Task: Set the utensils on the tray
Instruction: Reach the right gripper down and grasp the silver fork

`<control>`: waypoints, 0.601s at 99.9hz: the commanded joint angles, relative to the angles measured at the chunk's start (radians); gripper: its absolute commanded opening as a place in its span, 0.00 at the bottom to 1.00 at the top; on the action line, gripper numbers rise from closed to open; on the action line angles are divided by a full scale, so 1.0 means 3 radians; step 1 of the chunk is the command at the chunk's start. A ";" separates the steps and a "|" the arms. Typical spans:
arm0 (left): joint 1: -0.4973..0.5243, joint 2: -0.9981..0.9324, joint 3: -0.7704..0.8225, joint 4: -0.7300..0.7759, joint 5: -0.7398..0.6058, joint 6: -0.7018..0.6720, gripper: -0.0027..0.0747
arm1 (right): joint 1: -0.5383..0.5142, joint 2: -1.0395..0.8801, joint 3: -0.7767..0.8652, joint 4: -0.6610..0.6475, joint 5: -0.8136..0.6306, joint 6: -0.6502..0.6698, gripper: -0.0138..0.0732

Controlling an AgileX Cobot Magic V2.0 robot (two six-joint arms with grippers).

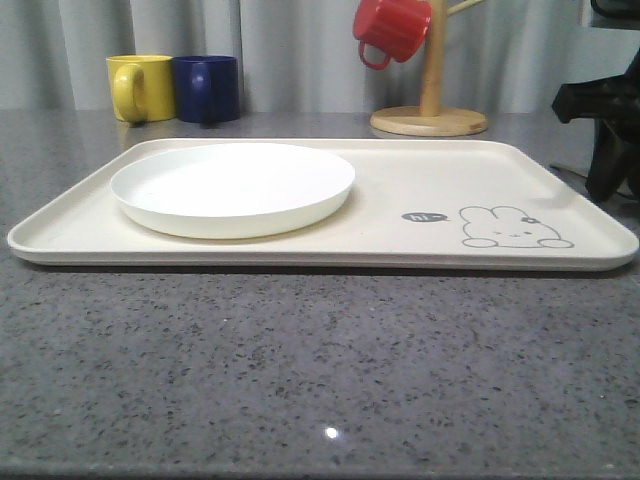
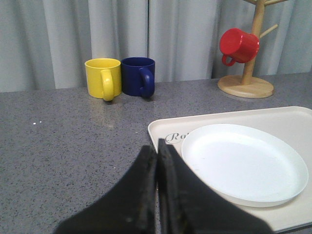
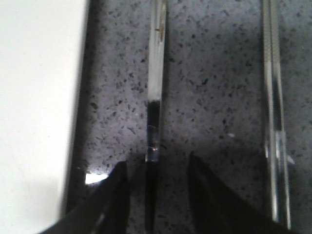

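A slim silver utensil (image 3: 155,97) lies on the grey counter just beside the cream tray (image 3: 34,97). My right gripper (image 3: 157,163) is open and low over it, one finger on each side of the handle, not closed on it. A second slim silver utensil (image 3: 275,122) lies parallel, farther from the tray. The tray (image 1: 420,190), with its rabbit drawing (image 1: 512,228), fills the middle of the counter. My left gripper (image 2: 157,151) is shut on nothing, hovering near the tray's corner (image 2: 161,127). My right arm (image 1: 605,130) is a dark shape past the tray's right end.
A round white plate (image 1: 232,185) sits on the tray's left half. A yellow mug (image 1: 140,88) and a blue mug (image 1: 207,88) stand at the back left. A wooden mug tree (image 1: 430,110) holding a red mug (image 1: 392,28) stands behind the tray.
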 commanded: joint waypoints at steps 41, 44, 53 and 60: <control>-0.0014 0.0019 -0.0093 -0.0014 -0.0276 -0.0011 0.01 | -0.0006 -0.0175 -0.0222 0.0189 0.0060 0.0023 0.16; -0.0014 0.0019 -0.0093 -0.0014 -0.0276 -0.0011 0.01 | -0.0006 -0.0203 -0.0260 0.0189 0.0111 0.0045 0.16; -0.0014 0.0019 -0.0093 -0.0014 -0.0276 -0.0011 0.01 | 0.0011 -0.0312 -0.0378 0.0189 0.0222 0.0144 0.16; -0.0014 0.0019 -0.0093 -0.0014 -0.0276 -0.0011 0.01 | 0.0070 -0.0402 -0.0453 0.0189 0.0288 0.0273 0.16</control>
